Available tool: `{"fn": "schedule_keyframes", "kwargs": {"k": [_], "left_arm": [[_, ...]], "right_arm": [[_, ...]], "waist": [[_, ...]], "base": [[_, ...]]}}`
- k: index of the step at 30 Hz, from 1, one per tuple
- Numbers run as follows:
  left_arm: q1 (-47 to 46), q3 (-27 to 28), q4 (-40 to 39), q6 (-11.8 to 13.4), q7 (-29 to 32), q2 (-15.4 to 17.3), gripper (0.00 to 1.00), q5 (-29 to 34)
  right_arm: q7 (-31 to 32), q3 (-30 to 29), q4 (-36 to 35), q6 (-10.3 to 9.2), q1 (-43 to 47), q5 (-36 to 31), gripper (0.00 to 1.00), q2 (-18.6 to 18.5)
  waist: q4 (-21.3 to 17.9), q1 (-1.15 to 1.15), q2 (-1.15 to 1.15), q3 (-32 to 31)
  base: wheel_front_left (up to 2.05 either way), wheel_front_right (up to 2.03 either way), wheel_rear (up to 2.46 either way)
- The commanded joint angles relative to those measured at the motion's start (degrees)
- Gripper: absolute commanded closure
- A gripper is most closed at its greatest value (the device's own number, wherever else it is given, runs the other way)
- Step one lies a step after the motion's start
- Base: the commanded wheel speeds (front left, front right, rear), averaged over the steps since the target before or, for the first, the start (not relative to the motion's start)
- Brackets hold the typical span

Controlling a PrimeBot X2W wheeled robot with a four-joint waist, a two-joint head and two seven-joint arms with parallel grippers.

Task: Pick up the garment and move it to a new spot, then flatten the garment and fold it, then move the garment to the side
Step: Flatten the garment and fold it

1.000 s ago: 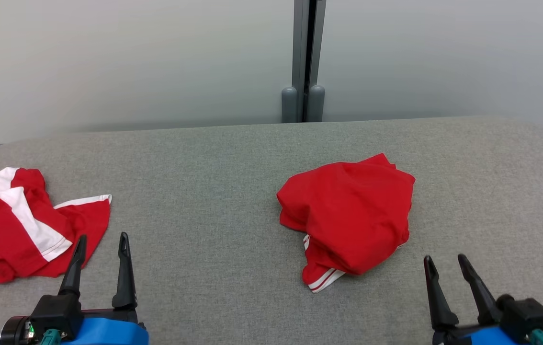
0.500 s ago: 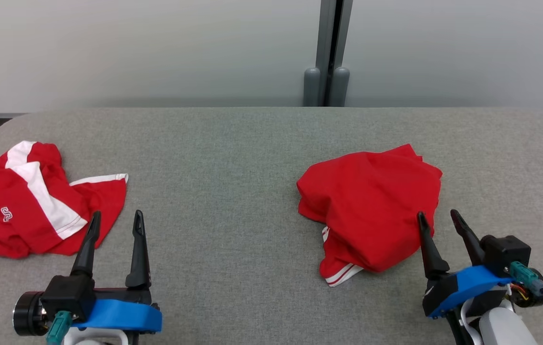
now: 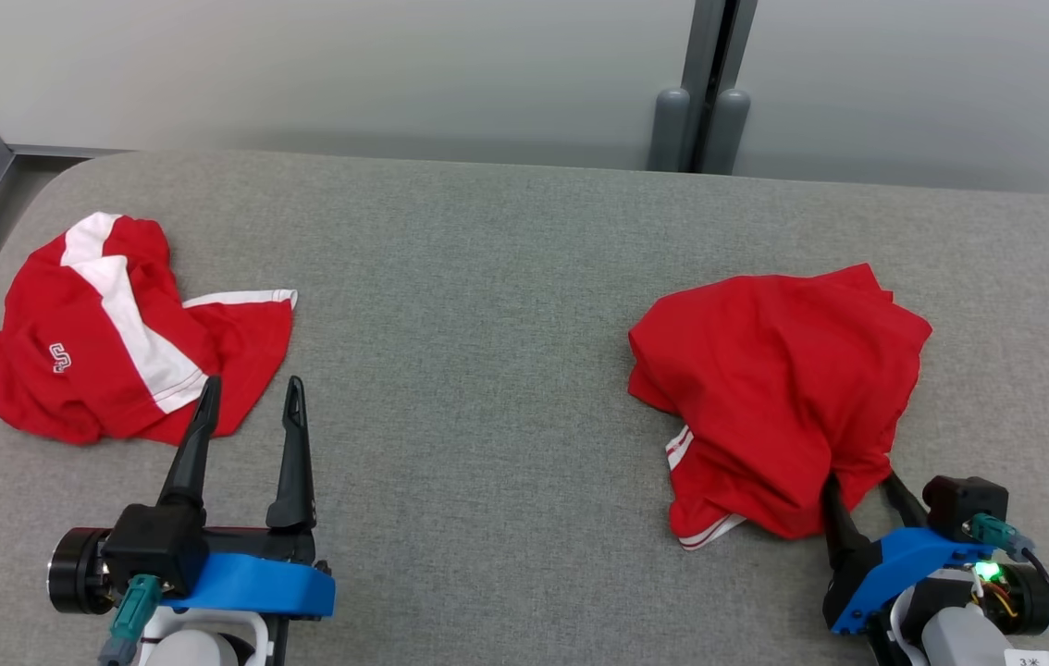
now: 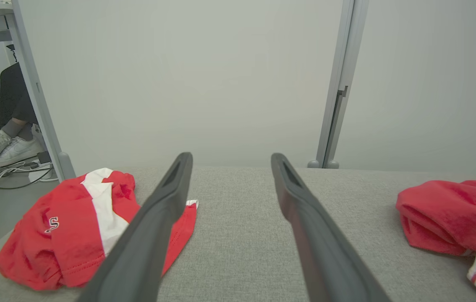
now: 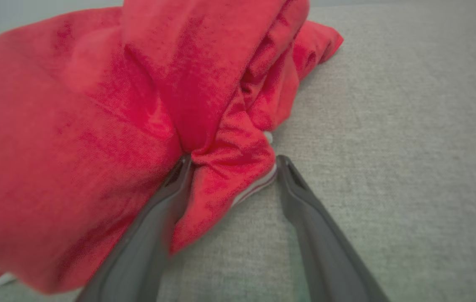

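As it gapes wide, the right pincer (image 5: 234, 161) straddles the garment (image 5: 95, 105).

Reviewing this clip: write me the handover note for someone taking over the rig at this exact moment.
Left end effector: open, empty, near the edge of the red-and-white striped jersey at the left of the grey fabric tabletop.
Right end effector: open, with a fold of the crumpled red cloth garment between its fingers, not clamped.
Done: nothing yet; the garment lies bunched on the right.
Left: close on it, lift, relocate, flatten, fold, move aside.
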Motion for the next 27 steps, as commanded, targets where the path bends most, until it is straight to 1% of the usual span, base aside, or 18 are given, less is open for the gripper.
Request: {"fn": "schedule_keyframes", "kwargs": {"k": [1, 4, 5, 6, 7, 8, 12, 17, 21, 24, 27], "left_arm": [[-0.92, 0.08, 0.13, -0.26, -0.16, -0.17, 0.0, 0.47], [-1.03, -0.07, 0.41, -0.3, -0.17, -0.3, 0.0, 0.64], [-0.94, -0.04, 0.5, -0.34, -0.16, -0.35, 0.0, 0.69], [-0.78, 0.07, 0.56, -0.34, -0.17, -0.36, 0.0, 0.73], [-0.53, 0.3, 0.58, -0.25, -0.16, -0.34, 0.0, 0.7], [-0.1, 0.5, 0.64, -0.24, -0.17, -0.33, 0.0, 0.7], [0.88, 0.86, 0.82, -0.52, -0.16, -0.18, 0.0, 0.84], [1.15, 1.0, 0.88, -0.8, -0.16, -0.31, 0.0, 0.75], [1.29, 0.81, 0.91, -0.95, -0.16, -0.45, 0.0, 0.84], [1.43, 0.89, 0.93, -1.02, -0.16, -0.53, 0.0, 0.83], [1.61, 0.92, 0.73, -1.01, -0.16, -0.66, 0.0, 0.92]], "right_arm": [[-0.2, 0.12, 1.43, 0.03, -1.03, -0.09, 0.0, 0.01], [-0.25, 0.27, 4.8, 0.03, -2.19, 0.27, 0.0, 0.16], [-0.31, 0.52, 5.71, 0.03, -2.4, 0.46, 0.32, 0.27], [-0.3, 0.72, 6.36, 0.03, -2.63, 0.77, 0.72, 0.35], [-0.38, 0.92, 6.73, 0.03, -2.86, 1.1, 0.87, 0.42], [-0.48, 0.97, 6.76, 0.03, -2.86, 1.61, 1.0, 0.45], [-0.69, 0.49, 4.01, 0.02, -1.47, 3.23, 1.0, -0.9], [-0.7, -1.84, -2.28, 0.02, 2.82, 4.98, 1.0, -4.98], [-0.7, -3.78, -6.94, 0.02, 6.1, 6.25, 1.0, -9.71], [-0.69, -5.58, -10.57, 0.02, 7.46, 6.58, 1.0, -12.57], [-0.69, -6.03, -14.66, 0.03, 7.83, 6.25, 1.0, -13.39]], "waist": [[0.23, -0.01, -0.01, 0.01], [0.7, -0.01, -0.01, -0.16], [0.73, -0.01, -0.01, -0.27], [0.68, -0.01, -0.01, -0.42], [0.48, -0.01, -0.01, -0.59], [0.22, -0.01, -0.01, -0.79], [-1.24, -0.01, -0.01, -1.87], [-2.97, -0.01, -0.01, -3.25], [-3.95, -0.01, -0.01, -3.72], [-4.48, -0.01, -0.01, -3.79], [-4.8, -0.01, -0.01, -3.82]], "base": [[0.0, 0.0, 0.0], [0.0, 0.0, 0.0], [0.0, 0.0, 0.0], [0.0, 0.0, 0.0], [0.0, 0.0, 0.0], [0.0, 0.0, 0.0], [0.0, 0.0, 0.0], [0.0, 0.0, 0.0], [0.0, 0.0, 0.0], [0.0, 0.0, 0.0], [0.0, 0.0, 0.0]]}}
